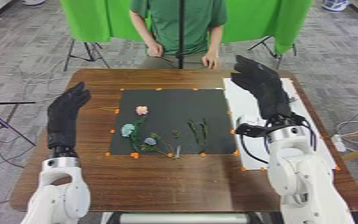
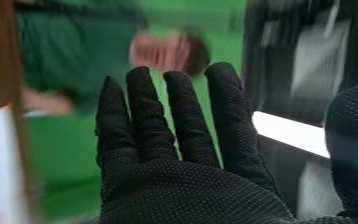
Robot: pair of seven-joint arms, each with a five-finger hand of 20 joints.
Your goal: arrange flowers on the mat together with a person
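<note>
Brown table (image 1: pixel 95 185) spreads beneath us; our right hand (image 1: pixel 262 90) has straight fingers, slightly apart, our left hand (image 1: pixel 66 105) partly curled ones; between them, flowers (image 1: pixel 128 130) lie on the dark mat (image 1: pixel 171 100), left of green stems (image 1: pixel 204 131); green cloth (image 1: pixel 87 20) hangs beyond, above grey floor (image 1: pixel 33 75)

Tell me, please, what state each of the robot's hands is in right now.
Left hand: partly open, holding nothing.
Right hand: open, fingers straight, holding nothing.
</note>
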